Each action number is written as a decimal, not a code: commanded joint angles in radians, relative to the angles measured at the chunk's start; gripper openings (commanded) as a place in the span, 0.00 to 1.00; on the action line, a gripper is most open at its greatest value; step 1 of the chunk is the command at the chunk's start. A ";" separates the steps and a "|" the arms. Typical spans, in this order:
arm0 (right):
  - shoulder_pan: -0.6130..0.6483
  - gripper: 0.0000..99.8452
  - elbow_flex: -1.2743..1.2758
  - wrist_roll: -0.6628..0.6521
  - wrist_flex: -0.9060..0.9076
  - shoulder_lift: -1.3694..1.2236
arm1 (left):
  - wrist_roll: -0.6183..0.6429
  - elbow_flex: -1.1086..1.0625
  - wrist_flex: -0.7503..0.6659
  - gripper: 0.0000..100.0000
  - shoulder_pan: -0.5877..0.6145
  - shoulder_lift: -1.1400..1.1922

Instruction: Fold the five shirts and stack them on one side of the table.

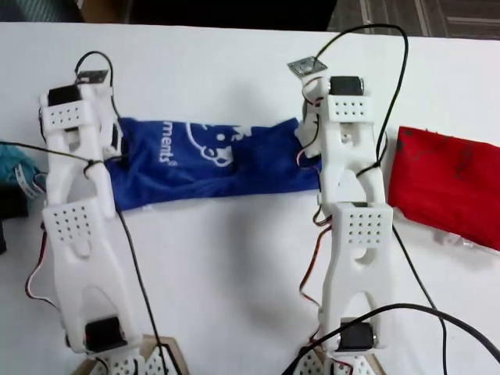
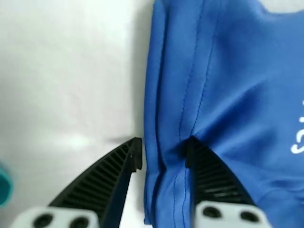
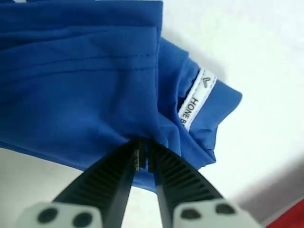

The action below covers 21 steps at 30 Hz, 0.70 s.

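One red shirt [image 1: 449, 183] nearby | left tool [image 2: 164, 149] parted astride blue shirt [image 1: 211, 160] | right tool [image 3: 144, 154] pinching it

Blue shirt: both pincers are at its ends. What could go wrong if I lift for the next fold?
The left pincer is open, straddling only the edge of the blue shirt; closing there may catch too few layers, so that end could slip. The right pincer pinches a small bit near the neck label; a lift might pull it loose.
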State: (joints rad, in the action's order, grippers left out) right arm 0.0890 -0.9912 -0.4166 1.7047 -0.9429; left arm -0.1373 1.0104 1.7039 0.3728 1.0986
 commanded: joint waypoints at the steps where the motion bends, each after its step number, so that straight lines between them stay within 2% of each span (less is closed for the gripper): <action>1: -0.002 0.02 -0.005 -0.002 0.001 0.093 | -0.029 0.058 0.072 0.09 -0.043 0.057; 2: -0.002 0.02 -0.005 -0.002 0.001 0.093 | -0.028 0.064 0.074 0.02 -0.040 0.064; 3: -0.002 0.02 -0.005 -0.002 0.002 0.094 | -0.028 0.068 0.075 0.02 -0.029 0.069; 15: 0.010 0.02 0.005 -0.002 0.007 0.211 | -0.034 0.188 0.077 0.03 0.212 0.063; 21: 0.085 0.02 0.233 -0.002 0.005 0.424 | -0.034 0.205 0.081 0.03 0.259 0.061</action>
State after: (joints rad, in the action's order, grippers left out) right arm 0.1335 -0.8470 -0.4166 1.7047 -0.6897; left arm -0.1603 1.1930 1.7653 0.5785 1.1661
